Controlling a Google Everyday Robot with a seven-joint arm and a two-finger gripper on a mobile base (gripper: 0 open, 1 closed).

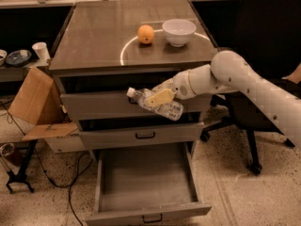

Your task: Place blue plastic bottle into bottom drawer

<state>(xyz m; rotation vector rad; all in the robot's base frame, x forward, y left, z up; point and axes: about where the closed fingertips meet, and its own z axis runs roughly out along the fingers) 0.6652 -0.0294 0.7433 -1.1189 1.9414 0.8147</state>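
The blue plastic bottle [165,109], clear with a white cap at its left end, hangs tilted in front of the top drawer's face. My gripper [157,98] is shut on the bottle, a tan finger across its middle. The white arm reaches in from the right. The bottom drawer [146,212] is pulled wide open below, its plain grey interior bare. The bottle is well above it, over the drawer's back part.
An orange [146,34] and a white bowl [178,31] sit on the cabinet top [94,41]. The middle drawer [141,135] is shut. A cardboard box [35,102] leans at the left. A black office chair [263,79] stands right of the cabinet.
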